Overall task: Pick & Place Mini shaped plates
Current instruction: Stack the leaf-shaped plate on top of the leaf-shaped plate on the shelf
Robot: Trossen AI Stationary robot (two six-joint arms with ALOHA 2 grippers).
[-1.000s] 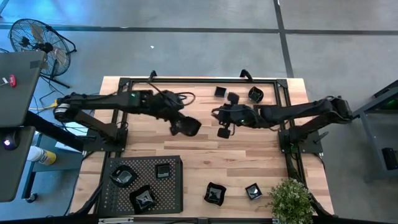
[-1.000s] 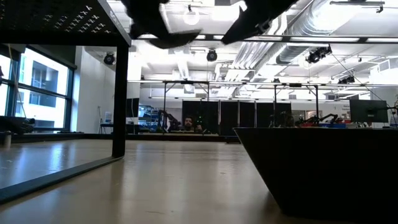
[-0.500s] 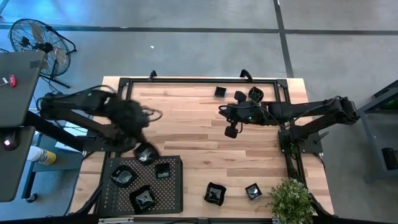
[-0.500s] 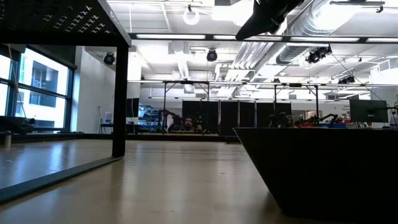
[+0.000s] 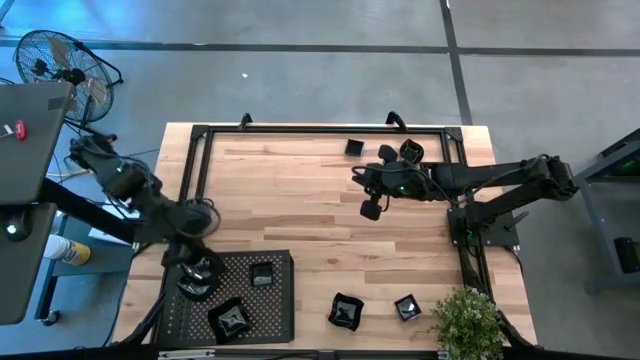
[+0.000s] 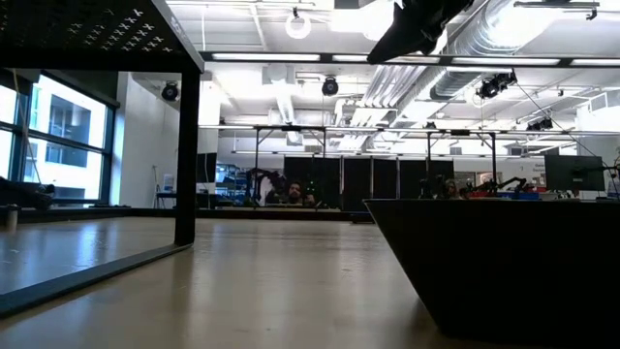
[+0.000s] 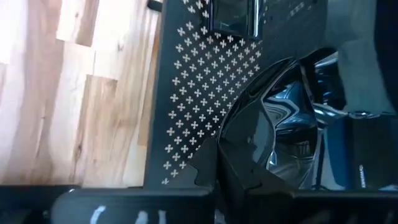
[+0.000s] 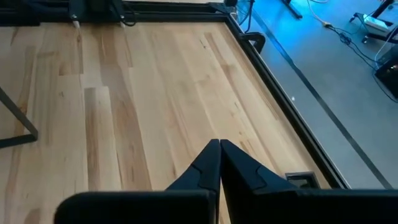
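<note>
My left gripper [image 5: 198,268] is shut on a small glossy black dish [image 7: 280,118] over the far left corner of the black perforated tray [image 5: 272,300]. Two more dishes [image 5: 262,274] [image 5: 230,318] lie in the tray. A third seems to lie right under my left gripper. My right gripper [image 5: 369,208] is shut and empty above the far middle of the table. It also shows in the right wrist view [image 8: 219,155]. Loose dishes lie on the wood at the far edge [image 5: 354,147] [image 5: 411,151] and at the near edge [image 5: 345,311] [image 5: 406,307]. My left gripper pinches the dish's rim [image 7: 239,134] between its two fingers, from above. The dish sticks out to one side of the fingers, over the tray [image 7: 199,93]. Whether it touches the tray or the dish below, I cannot tell.
A black frame rail [image 5: 320,128] runs along the table's far edge and sides. A potted plant [image 5: 465,320] stands at the near right corner. Bare wood [image 5: 290,200] lies in the middle. In the low view the tray's top [image 6: 87,29] stands on a leg [image 6: 187,155].
My left gripper has swung with its dish from the table's middle toward the near left, to above the tray's far left corner. My right gripper has drawn a little toward the right edge and has shut.
</note>
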